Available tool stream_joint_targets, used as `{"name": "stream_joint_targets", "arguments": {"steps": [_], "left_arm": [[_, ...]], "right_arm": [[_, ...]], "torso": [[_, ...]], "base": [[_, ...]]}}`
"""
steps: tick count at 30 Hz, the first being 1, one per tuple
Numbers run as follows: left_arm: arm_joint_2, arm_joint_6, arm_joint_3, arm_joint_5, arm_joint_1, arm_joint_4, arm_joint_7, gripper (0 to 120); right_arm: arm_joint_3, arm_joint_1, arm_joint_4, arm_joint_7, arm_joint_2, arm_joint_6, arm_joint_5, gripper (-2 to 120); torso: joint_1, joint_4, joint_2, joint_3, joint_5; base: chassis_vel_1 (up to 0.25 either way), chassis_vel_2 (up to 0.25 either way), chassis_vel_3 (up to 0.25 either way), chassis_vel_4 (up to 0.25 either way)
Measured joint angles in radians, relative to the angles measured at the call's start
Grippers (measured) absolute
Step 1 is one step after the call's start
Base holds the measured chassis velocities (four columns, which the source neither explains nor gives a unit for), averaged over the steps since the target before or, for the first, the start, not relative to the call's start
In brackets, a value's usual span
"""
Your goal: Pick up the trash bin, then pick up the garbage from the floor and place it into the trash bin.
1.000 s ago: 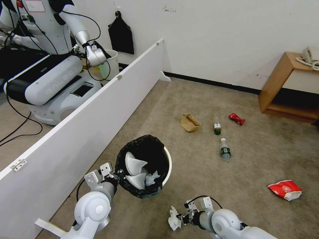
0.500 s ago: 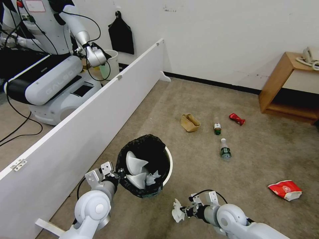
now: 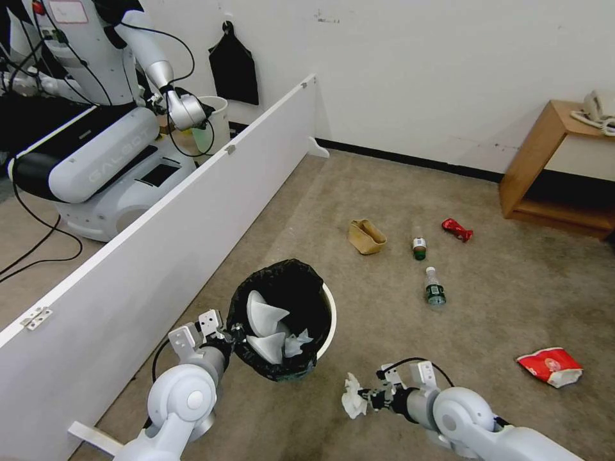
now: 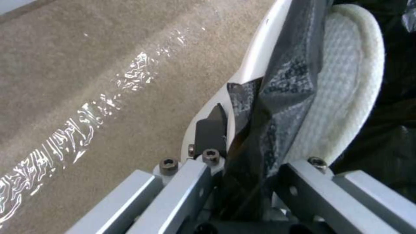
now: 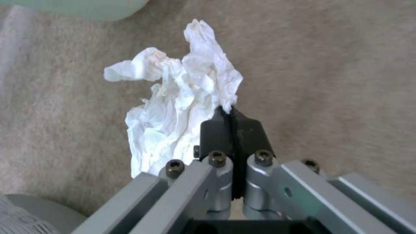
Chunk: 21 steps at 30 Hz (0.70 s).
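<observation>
beige carpet floor (image 3: 384, 192) — tan paper bag (image 3: 366, 236), two bottles (image 3: 434, 288), red wrapper (image 3: 457, 229), snack packet (image 3: 549, 367).

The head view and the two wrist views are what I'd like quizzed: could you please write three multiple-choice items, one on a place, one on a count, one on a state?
1. Where is the crumpled tissue?
A. Inside the trash bin
B. Pinched in the right hand, beside the bin
C. Lying by the wooden table

2. How many clear bottles with green labels lie on the carpet?
A. One
B. Two
C. Four

3. What is the left hand doing?
A. Shut on the trash bin's rim
B. Hanging open over the floor
C. Holding a slipper

Answers:
1 B: the right hand has its dark fingertips closed on the tissue's edge, and the head view shows it just outside the trash bin.
2 B: one bottle and a second bottle lie near each other.
3 A: its fingers clamp the white rim and the black liner.
</observation>
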<state>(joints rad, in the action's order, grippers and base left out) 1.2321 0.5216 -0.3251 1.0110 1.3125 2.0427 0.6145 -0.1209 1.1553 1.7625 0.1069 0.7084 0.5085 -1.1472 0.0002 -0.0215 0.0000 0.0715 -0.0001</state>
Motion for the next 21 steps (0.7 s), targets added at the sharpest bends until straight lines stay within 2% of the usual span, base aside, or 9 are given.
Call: {"name": "stream_joint_targets", "arguments": {"steps": [6, 14, 21], "left_arm": [[-0.006, 0.0, 0.019, 0.001, -0.016, -0.017, 0.001, 2], [-0.005, -0.008, 0.055, -0.004, -0.055, -0.054, -0.001, 2], [-0.009, -0.012, 0.069, -0.01, -0.077, -0.087, -0.011, 2]], "right_arm": [[0.094, 0.083, 0.055, 0.0, -0.063, -0.001, -0.001, 0], [0.287, 0.251, 0.167, -0.004, -0.186, -0.001, 0.003, 0], [0.42, 0.332, 0.262, -0.003, -0.256, -0.001, -0.017, 0]], "torso": [[0.0, 0.0001, 0.0, 0.0, 0.0], [0.0, 0.0, 0.0, 0.0, -0.0001], [0.0, 0.0001, 0.0, 0.0, 0.0]], "base": [[0.0, 0.0, 0.0, 0.0], [0.0, 0.0, 0.0, 0.0], [0.0, 0.0, 0.0, 0.0]]}}
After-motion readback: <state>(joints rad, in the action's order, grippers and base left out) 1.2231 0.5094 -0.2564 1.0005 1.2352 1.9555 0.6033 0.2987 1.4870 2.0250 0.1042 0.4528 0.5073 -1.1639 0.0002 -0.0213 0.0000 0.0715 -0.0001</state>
